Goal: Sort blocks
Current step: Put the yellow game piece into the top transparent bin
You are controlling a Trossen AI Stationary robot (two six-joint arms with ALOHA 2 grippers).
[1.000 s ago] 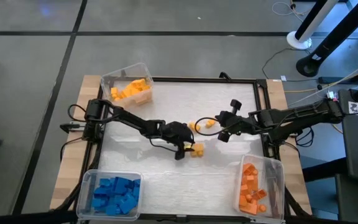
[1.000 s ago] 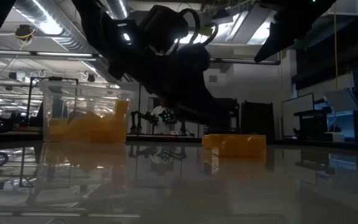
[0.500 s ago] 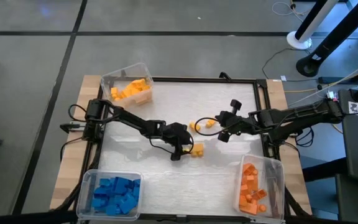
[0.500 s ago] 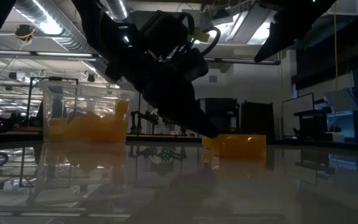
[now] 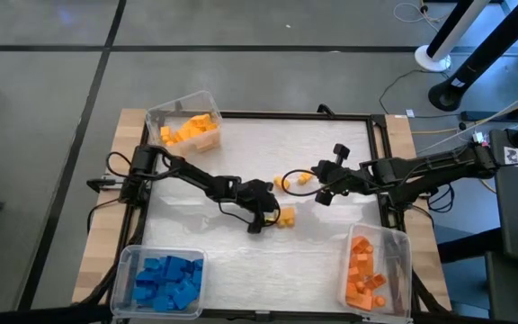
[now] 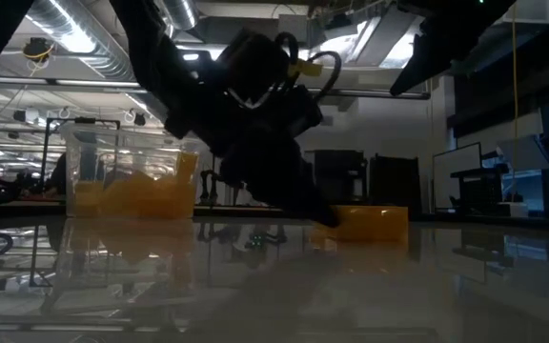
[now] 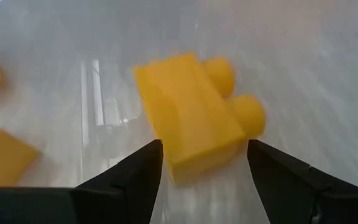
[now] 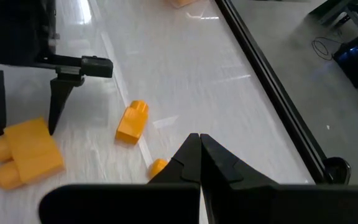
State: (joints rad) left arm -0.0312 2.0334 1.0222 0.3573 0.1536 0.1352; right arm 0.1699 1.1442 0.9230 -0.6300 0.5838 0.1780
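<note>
My left gripper [image 5: 268, 216] is open and low over the table's middle. Its fingers stand on either side of a yellow two-stud block [image 7: 194, 118] that lies flat on the table [image 5: 285, 216], and I see no touch. The right wrist view shows those open fingers [image 8: 25, 127] over the far end of that block [image 8: 27, 155]. My right gripper [image 8: 199, 140] is shut on nothing and hovers right of centre [image 5: 320, 191]. Two more small yellow blocks [image 5: 281, 183] [image 5: 302, 178] lie loose just beside it.
A clear bin of yellow blocks [image 5: 187, 128] stands at the far left corner. One of blue blocks [image 5: 162, 279] is at the near left, and one of orange blocks [image 5: 371, 268] at the near right. A dark raised frame [image 5: 378, 162] edges the white table.
My left gripper has come down toward the table at the yellow block, staying open. The block has kept its place. My right arm has kept still.
</note>
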